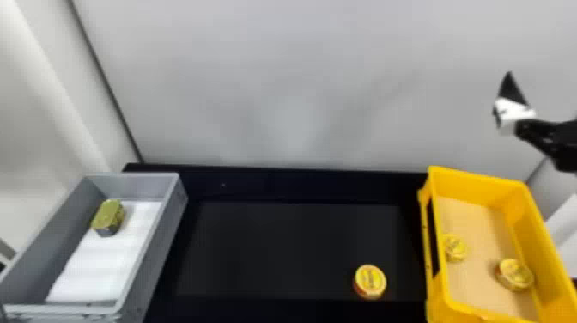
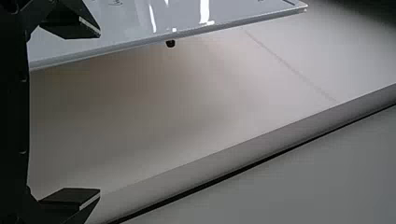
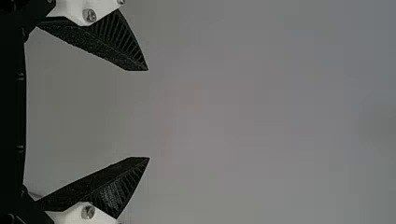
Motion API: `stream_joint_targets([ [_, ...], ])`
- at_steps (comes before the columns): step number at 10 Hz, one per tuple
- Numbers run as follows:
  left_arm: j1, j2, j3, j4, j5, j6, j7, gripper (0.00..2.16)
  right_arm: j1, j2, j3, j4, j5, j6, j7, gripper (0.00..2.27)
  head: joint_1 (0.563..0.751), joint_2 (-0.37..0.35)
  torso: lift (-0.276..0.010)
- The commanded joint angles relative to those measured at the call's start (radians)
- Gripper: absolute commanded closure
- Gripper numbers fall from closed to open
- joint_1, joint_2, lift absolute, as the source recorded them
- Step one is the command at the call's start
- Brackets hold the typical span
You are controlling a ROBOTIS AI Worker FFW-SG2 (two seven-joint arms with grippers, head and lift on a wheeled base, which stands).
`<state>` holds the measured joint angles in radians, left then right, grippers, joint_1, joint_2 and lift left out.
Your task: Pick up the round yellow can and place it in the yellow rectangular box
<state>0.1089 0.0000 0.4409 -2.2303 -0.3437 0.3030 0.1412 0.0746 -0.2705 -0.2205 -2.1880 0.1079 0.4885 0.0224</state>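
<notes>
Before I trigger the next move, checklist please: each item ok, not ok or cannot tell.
1. Round yellow can outside the box, within view: ok, on the black tabletop.
2. Right end effector open and empty: ok.
3. Right end effector positioned at the can: not ok, raised off to its right.
4. Space in the yellow rectangular box: ok, bare floor around the two cans inside.
5. Left end effector empty: ok.
6. Box secured against sliding: cannot tell.

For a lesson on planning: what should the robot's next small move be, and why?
Probably lower the right gripper toward the round yellow can: the gripper is open and empty, while the can sits on the black surface, outside the yellow box.
</notes>
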Motion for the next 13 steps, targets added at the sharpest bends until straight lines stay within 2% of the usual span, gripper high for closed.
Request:
stream_joint_targets([
  [1,0.0,-0.003,0.0,0.0,0.0,0.001,0.0,0.08,0.001,0.001,0.046,0.02,0.004,0.001,0.01,0.11,0.694,0.014,-0.056],
  [7,0.002,-0.003,0.004,0.001,0.0,-0.001,0.0,0.08,-0.001,0.001,-0.008,0.001,0.026,0.001,0.024,0.11,0.694,0.014,-0.056],
  [8,0.003,-0.003,0.003,0.001,0.0,-0.001,0.0,0.08,0.002,0.001,-0.019,-0.004,0.021,0.023,0.05,0.11,0.694,0.014,-0.056],
  [11,0.002,-0.003,-0.004,0.005,0.0,-0.001,0.0,0.08,0.034,-0.001,0.061,0.037,0.033,0.056,0.088,0.1,0.694,0.014,-0.056],
  [13,0.002,-0.003,-0.007,0.008,-0.001,-0.001,0.0,0.08,0.059,-0.001,0.136,0.071,0.101,0.061,0.113,0.1,0.694,0.014,-0.056],
])
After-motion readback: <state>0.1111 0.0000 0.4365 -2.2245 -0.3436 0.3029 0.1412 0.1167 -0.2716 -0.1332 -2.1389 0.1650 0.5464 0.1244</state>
